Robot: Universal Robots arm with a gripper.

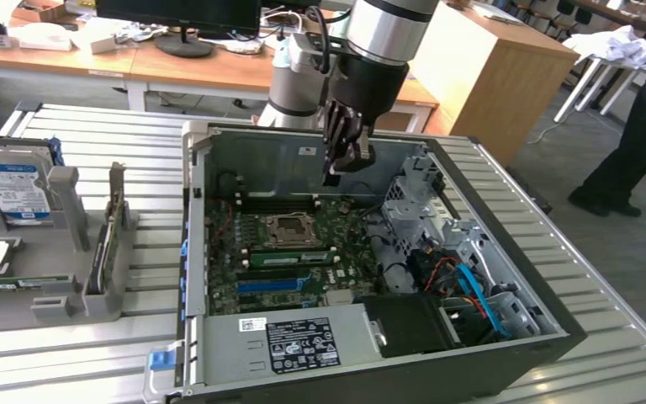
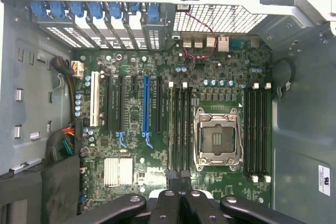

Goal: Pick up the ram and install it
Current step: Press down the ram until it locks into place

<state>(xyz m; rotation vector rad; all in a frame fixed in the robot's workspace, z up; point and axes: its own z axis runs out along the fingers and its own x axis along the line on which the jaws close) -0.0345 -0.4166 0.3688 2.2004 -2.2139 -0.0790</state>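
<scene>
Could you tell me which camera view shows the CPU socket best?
The wrist view: it looks straight down on the CPU socket, with its whole metal frame unobstructed. The exterior view shows the socket from a slant, among the surrounding board parts.

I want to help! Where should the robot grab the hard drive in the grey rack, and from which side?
Probably by the top edge of the hard drive, coming straight down. It stands upright in the grey rack, a post beside it, top bare, so pinch its flat front and back.
</scene>
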